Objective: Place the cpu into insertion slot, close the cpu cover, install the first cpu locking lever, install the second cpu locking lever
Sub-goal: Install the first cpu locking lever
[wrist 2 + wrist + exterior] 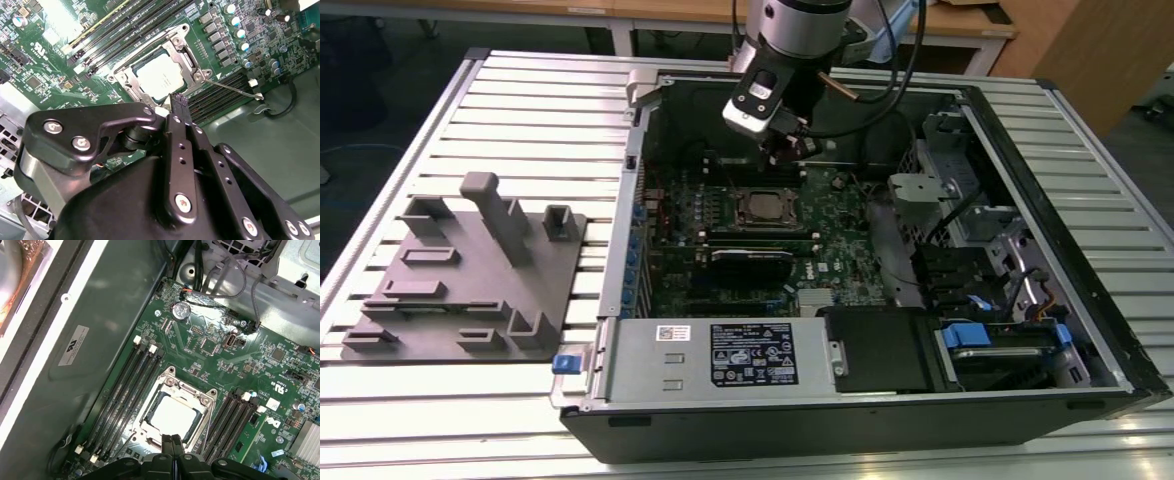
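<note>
The gripper (781, 148) hangs inside the open computer case (1067, 250), low over the green board (834, 215). In the first wrist view its two fingers (168, 445) are pressed tight together, with only a thin line where they meet. The hand is closed and has hold of nothing.

The cpu (172, 417) lies flat in the insertion slot (144, 61), pale face up, near the middle of the board. The cpu cover (172, 385) lies down around it, so the pale square shows through the hole in the silver frame. In both wrist views the gripper's tip is right at one edge of that frame. It cannot be told whether it touches.

In the second wrist view one thin locking lever (232, 89) sticks out from a corner of the frame, across the long black memory slots (220, 97).

The case sits on a ribbed metal table (520, 100). A grey block with pegs (467, 280) rests beside the case on the exterior view's left.
</note>
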{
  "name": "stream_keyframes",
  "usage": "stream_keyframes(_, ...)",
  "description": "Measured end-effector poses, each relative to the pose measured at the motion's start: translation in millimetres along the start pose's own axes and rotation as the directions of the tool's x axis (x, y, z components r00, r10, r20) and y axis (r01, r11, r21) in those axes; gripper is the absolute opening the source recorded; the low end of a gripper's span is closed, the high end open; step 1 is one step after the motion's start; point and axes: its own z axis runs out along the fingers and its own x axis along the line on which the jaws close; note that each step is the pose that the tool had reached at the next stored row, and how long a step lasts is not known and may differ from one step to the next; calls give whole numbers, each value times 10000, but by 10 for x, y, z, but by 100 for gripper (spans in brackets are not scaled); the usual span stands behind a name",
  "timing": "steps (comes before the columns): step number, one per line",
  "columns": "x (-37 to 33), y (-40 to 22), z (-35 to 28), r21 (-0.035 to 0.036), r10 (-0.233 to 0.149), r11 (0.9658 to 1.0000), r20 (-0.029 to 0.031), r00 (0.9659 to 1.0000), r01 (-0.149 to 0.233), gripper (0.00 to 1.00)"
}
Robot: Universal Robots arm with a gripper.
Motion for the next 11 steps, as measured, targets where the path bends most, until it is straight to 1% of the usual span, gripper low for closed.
stream_keyframes(11,0,0,0,1,-10,10000,0,10000,10,11)
